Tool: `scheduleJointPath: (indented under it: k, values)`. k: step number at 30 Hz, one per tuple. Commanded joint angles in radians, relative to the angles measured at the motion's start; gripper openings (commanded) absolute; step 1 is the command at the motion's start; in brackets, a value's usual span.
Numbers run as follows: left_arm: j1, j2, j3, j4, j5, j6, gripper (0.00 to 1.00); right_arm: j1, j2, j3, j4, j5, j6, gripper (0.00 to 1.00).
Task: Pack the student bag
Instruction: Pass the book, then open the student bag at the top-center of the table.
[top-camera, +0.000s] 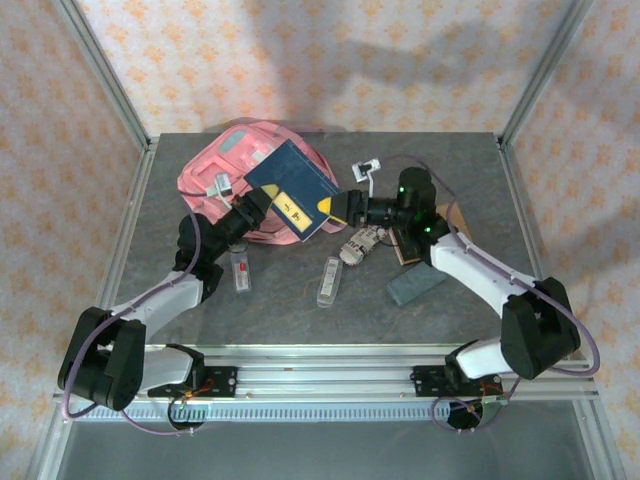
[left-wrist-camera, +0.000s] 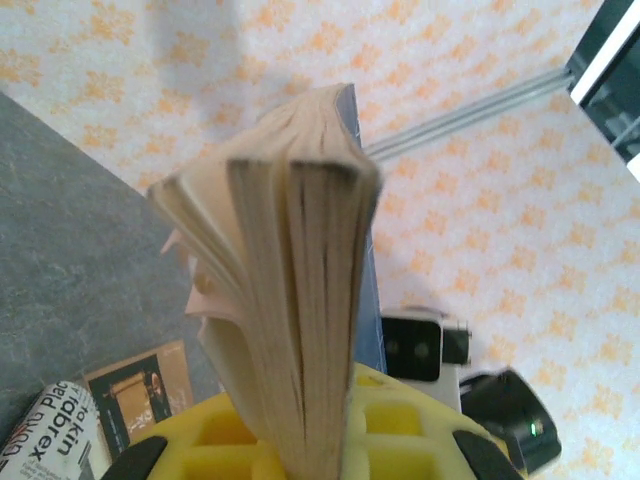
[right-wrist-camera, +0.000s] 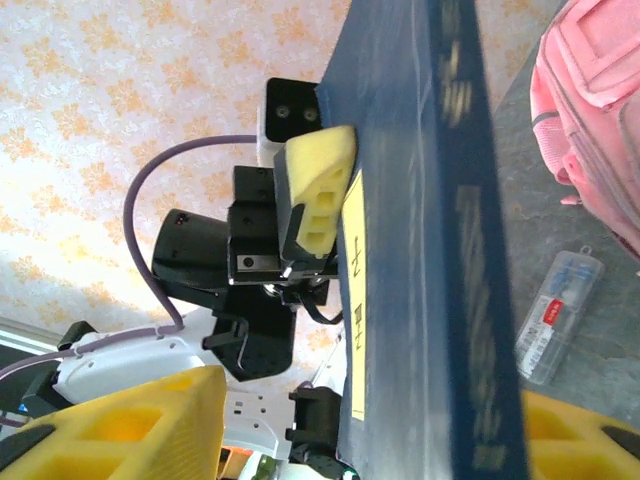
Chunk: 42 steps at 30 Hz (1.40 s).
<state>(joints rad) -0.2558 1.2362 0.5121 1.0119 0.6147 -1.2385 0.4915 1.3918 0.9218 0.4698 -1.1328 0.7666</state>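
Top external view: student bag (top-camera: 215, 165), pink, lay flat at the far left of the table (top-camera: 480, 190). A navy book (top-camera: 292, 190) hung tilted above it. The left gripper (top-camera: 252, 208) clamped the book's near-left edge, and the right gripper (top-camera: 340, 207) stood at its right corner. Two clear cases (top-camera: 328, 282) lay nearer.

Left wrist view: yellow pads (left-wrist-camera: 450, 425) were closed on the book's page edge.

Right wrist view: the right gripper's jaws stood parted around the book, one pad clear of the cover. The bag was on the table beyond.
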Motion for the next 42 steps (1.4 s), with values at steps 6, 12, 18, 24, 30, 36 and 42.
scheduleJointPath:
  k: [6, 12, 18, 24, 30, 36, 42]
  values:
    - [-0.119, 0.009, -0.02, 0.217, -0.188, -0.044, 0.0, 0.1, 0.027, -0.096, 0.415, 0.258, 0.231, 0.21]
    - [-0.113, -0.016, -0.024, 0.095, -0.191, 0.008, 0.36, 0.081, -0.038, -0.147, 0.32, 0.41, 0.186, 0.0]
    - [-0.109, -0.044, 0.241, -0.753, -0.332, 0.44, 0.61, -0.037, -0.154, -0.201, 0.145, 0.406, 0.131, 0.0]
    - [-0.111, 0.121, 0.438, -1.089, -0.418, 0.659, 0.72, -0.161, -0.272, -0.229, -0.031, 0.415, 0.058, 0.0]
    - [-0.128, 0.324, 0.649, -1.304, -0.521, 0.846, 0.75, -0.232, -0.326, -0.241, -0.113, 0.408, 0.022, 0.0]
    - [-0.145, 0.47, 0.81, -1.391, -0.642, 1.012, 0.7, -0.235, -0.325, -0.254, -0.143, 0.4, 0.003, 0.0]
    - [-0.168, 0.606, 0.93, -1.439, -0.721, 1.107, 0.75, -0.236, -0.322, -0.278, -0.129, 0.39, 0.011, 0.0]
